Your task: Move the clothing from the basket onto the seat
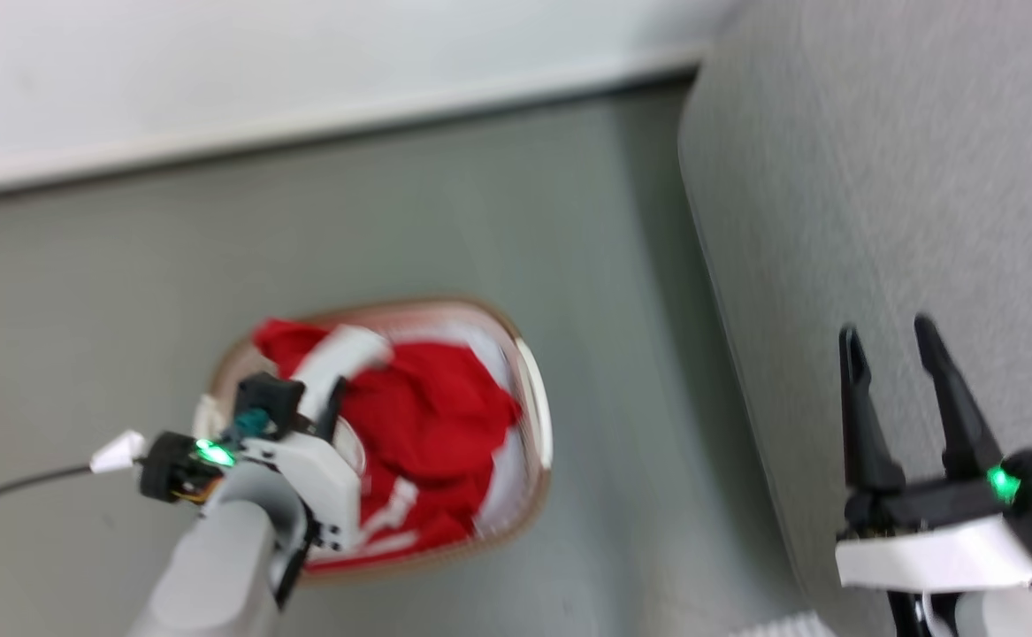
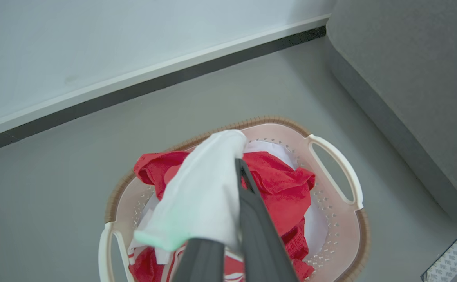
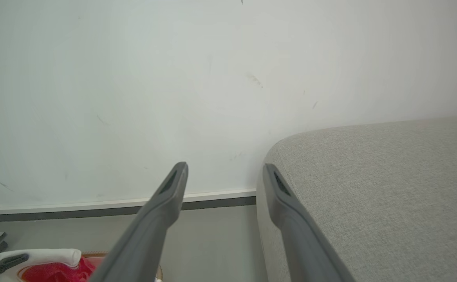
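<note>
Off to the robot's right, the seat is seen: a broad light-grey upholstered mass with a rounded corner, its near edge running from the lower right up toward the wall. A strip of bare grey floor is left between it and the basket, which is set down at the robot's left, well apart from the seat. The basket's long axis is pointed across toward the seat, with one cream handle turned that way.

Heaped inside and above the brown rim, the clothing is found. It is crumpled red fabric with white panels and thin white stripes, soft and loosely bunched, and most of it is resting in the basket. One white sleeve is raised out of the heap and pinched by the left gripper, whose fingers are clamped tight on that sleeve just above the pile. The right gripper is held over the seat's edge, jaws spread wide, with nothing between them.

So the load is carried by the left arm, while the seat is nearer the right arm. A lift clear of the rim and then a sweep rightward across the floor strip is judged to be what the coming move calls for. Trailing cloth could be caught on the rim as it is drawn out.
</note>
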Available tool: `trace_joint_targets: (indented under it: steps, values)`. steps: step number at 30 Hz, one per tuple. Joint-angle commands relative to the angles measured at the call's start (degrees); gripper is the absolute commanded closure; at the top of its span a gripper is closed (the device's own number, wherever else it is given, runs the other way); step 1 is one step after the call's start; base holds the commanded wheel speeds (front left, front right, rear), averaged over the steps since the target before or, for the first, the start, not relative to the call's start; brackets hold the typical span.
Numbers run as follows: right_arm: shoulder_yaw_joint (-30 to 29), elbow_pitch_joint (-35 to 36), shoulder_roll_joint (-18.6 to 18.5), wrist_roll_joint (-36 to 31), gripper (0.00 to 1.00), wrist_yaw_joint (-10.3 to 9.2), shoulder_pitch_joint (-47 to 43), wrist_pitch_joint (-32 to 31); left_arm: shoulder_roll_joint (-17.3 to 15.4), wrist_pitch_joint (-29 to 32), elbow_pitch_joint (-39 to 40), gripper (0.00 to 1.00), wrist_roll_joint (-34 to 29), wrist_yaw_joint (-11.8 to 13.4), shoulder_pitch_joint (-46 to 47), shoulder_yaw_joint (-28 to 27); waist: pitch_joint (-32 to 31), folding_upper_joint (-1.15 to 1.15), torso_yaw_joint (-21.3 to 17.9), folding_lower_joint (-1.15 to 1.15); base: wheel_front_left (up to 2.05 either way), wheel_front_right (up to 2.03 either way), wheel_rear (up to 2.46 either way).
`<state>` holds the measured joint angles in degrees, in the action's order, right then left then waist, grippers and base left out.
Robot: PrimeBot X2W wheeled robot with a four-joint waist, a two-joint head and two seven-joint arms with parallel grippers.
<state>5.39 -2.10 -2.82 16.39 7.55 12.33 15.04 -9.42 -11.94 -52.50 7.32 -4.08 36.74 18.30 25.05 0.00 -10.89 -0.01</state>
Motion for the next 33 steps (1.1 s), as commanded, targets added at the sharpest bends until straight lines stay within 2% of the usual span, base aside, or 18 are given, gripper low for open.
trace_joint_targets:
  steps: [1,12,21,27,33]
  values:
    - [-0.2,-0.4,-0.1,-0.4,0.00,-0.12,-1.3,0.2,0.3,-0.2,0.5,1.00,0.4,-0.2,-1.5,-0.1,-8.2,0.00,3.7,0.01,0.00,0.00,0.00]
    - [-0.3,-1.7,-0.1,-1.9,0.00,-0.12,-11.6,0.2,2.3,3.3,15.3,1.00,4.2,0.5,-9.3,-0.4,-24.3,0.00,7.2,0.01,0.00,0.00,0.00]
    - [3.3,-0.7,-0.1,-3.8,0.00,-0.12,-14.1,0.2,1.4,10.5,35.4,1.00,7.0,1.7,-13.4,-1.2,-27.5,0.00,8.0,0.01,0.00,0.00,0.00]
    - [10.2,-0.4,-2.6,-5.5,0.00,-0.12,-11.5,0.2,1.3,15.3,46.7,1.00,8.1,1.3,-14.9,0.0,-28.1,0.00,7.9,0.01,0.00,0.00,0.00]
    - [20.5,-1.3,-6.5,-4.0,0.00,-0.12,-5.9,0.2,2.0,17.8,52.4,1.00,8.4,1.6,-15.2,1.6,-28.5,0.00,7.9,0.01,0.00,0.00,0.00]
